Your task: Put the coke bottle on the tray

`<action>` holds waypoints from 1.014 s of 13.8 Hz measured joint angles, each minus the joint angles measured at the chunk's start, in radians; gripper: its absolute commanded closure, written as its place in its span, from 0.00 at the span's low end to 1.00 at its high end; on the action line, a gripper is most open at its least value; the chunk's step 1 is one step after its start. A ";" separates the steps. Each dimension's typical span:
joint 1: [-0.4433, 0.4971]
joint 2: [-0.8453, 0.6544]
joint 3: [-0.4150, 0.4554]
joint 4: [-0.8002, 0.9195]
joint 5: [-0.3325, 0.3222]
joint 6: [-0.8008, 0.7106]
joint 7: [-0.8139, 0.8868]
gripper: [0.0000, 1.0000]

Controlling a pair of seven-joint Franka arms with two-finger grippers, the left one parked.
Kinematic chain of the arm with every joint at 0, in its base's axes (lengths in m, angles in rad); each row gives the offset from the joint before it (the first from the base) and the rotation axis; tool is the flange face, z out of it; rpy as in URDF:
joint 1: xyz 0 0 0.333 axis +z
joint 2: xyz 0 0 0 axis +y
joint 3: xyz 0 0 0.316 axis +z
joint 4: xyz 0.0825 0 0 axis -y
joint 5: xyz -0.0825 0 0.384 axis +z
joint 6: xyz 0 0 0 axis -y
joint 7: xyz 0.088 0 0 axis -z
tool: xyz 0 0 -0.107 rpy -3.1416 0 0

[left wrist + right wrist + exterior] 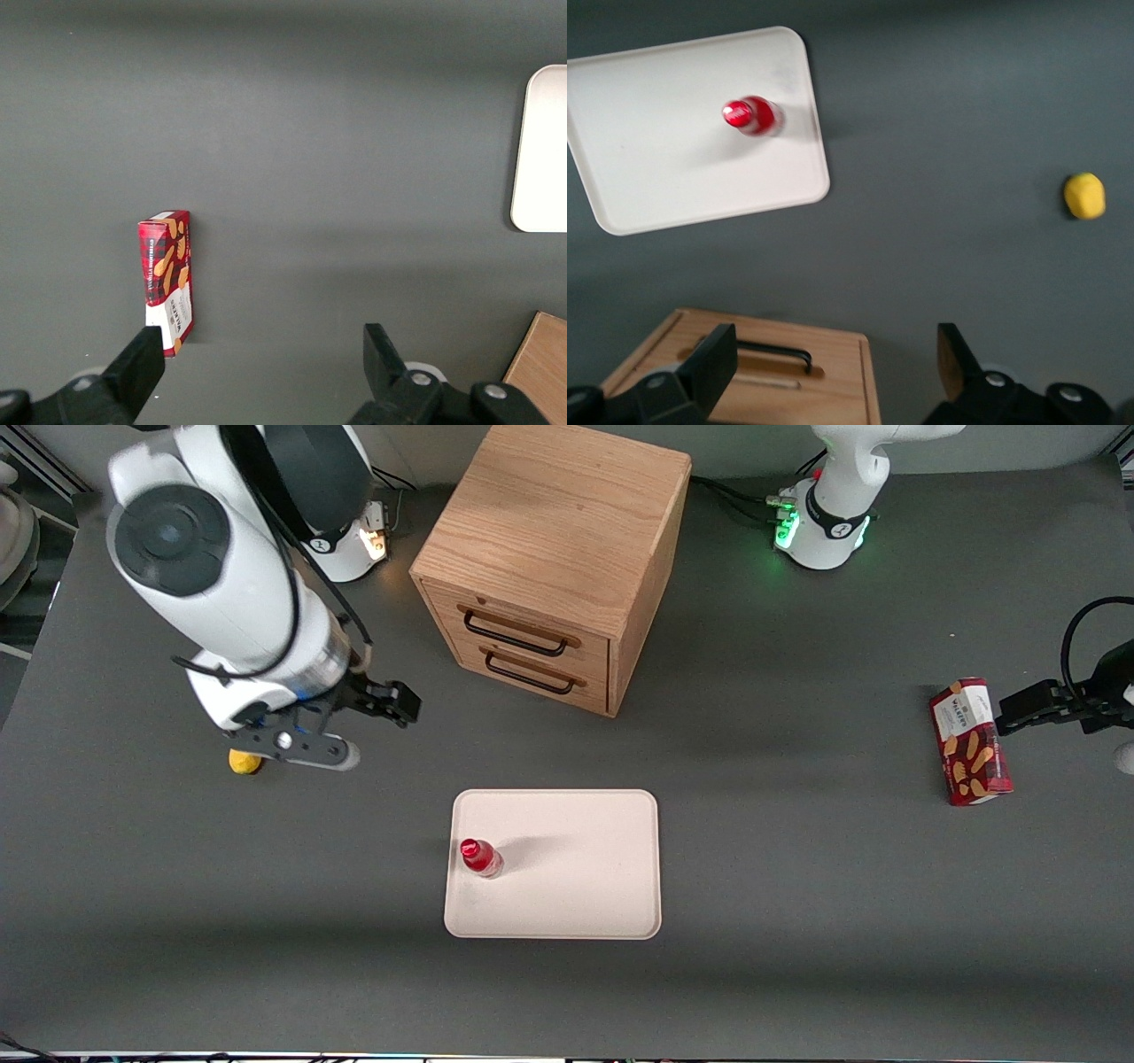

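- One bottle (pixel 481 858) is standing upright on the tray (pixel 576 886), close to the rim at the working arm's end.
- The gripper (pixel 837 372) is hanging high above the table (pixel 797 957), well apart from the tray, with its jaws spread wide and holding nothing.
- A yellow lump (pixel 244 763) is lying on the table just under the gripper in the front view.
- A wooden cabinet (pixel 554 558) is sitting farther from the front camera than the tray.
- A red box (pixel 970 741) is lying toward the parked arm's end.
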 measured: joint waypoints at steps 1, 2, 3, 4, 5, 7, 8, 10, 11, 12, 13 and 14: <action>-0.036 -0.029 0.018 -0.016 0.000 -0.019 -0.029 0.00; -0.080 -0.061 0.036 -0.043 0.000 -0.030 -0.068 0.00; -0.129 -0.098 0.053 -0.077 0.000 -0.035 -0.115 0.00; -0.179 -0.139 0.066 -0.114 0.000 -0.036 -0.168 0.00; -0.227 -0.178 0.076 -0.149 0.000 -0.036 -0.227 0.00; -0.304 -0.249 0.086 -0.212 0.000 -0.036 -0.338 0.00; -0.335 -0.279 0.087 -0.243 0.000 -0.035 -0.387 0.00; -0.377 -0.324 0.086 -0.298 0.000 -0.029 -0.463 0.00; -0.384 -0.341 0.076 -0.324 0.000 -0.017 -0.489 0.00; -0.384 -0.354 0.056 -0.350 0.000 0.005 -0.516 0.00; -0.384 -0.365 0.030 -0.376 0.003 0.029 -0.550 0.00; -0.384 -0.373 -0.001 -0.398 0.013 0.050 -0.583 0.00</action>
